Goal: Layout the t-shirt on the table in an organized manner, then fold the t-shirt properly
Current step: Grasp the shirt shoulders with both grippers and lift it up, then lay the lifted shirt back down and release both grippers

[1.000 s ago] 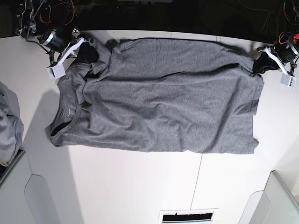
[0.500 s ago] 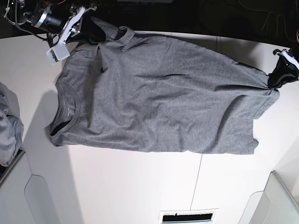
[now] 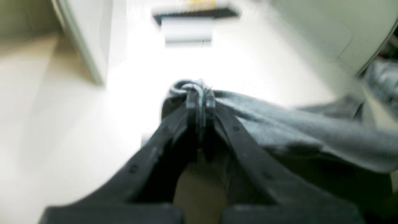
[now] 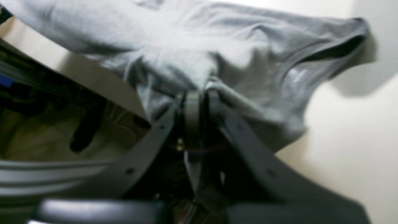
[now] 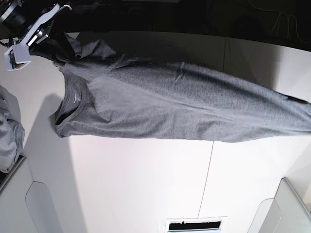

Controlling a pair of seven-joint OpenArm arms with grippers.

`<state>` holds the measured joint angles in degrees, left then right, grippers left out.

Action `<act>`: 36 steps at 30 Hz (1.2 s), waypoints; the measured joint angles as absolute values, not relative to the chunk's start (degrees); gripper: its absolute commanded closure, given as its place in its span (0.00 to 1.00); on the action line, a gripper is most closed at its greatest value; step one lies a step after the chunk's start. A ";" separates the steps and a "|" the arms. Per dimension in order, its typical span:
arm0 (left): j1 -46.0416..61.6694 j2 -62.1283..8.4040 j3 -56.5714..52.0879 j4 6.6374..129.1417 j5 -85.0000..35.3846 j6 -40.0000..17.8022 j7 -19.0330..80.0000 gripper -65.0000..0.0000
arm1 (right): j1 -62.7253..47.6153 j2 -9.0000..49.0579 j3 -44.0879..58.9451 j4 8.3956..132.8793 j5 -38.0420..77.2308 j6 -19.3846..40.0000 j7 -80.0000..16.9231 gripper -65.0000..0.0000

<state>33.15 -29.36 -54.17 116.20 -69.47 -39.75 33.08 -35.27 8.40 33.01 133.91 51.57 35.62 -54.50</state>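
Note:
The heather-grey t-shirt [image 5: 184,107] hangs stretched taut in a long band across the white table [image 5: 146,184]. Its collar [image 5: 72,99] is at the left. My right gripper [image 5: 57,42] at the top left is shut on the shirt's shoulder end. The right wrist view shows this gripper [image 4: 199,96] pinching bunched fabric [image 4: 248,53], with the neck opening [image 4: 335,49] beyond. My left gripper [image 3: 200,93] is shut on the shirt's hem, and the cloth [image 3: 311,130] trails off to the right. In the base view that gripper is out of frame past the right edge.
A paler bluish-grey bunched cloth [image 5: 8,136] lies at the left edge. Light grey bins stand at the bottom left [image 5: 29,204] and bottom right [image 5: 291,208]. A thin dark seam [image 5: 209,179] crosses the table, with a dark slot [image 5: 194,225] at its near edge.
Both grippers have pulled apart with the shirt. The right one went up and to the left, the left one out past the right edge. The shirt went from spread flat to a taut band.

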 measured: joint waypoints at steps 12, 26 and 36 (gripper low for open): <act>30.48 -29.34 -60.95 116.46 -79.13 -39.92 43.31 1.00 | -31.44 8.10 33.32 133.93 51.51 35.40 -54.26 1.00; 26.94 -29.95 -36.82 105.97 -55.13 -39.70 28.60 1.00 | -20.75 7.92 33.32 123.15 40.07 33.69 -48.45 1.00; 12.43 -31.62 -25.87 97.82 -45.87 -40.07 24.97 1.00 | -9.39 7.97 33.12 115.42 36.42 34.00 -44.80 1.00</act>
<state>12.43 -31.62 -25.87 97.82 -45.87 -40.07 24.97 -9.39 7.97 33.12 115.42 36.42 34.00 -44.80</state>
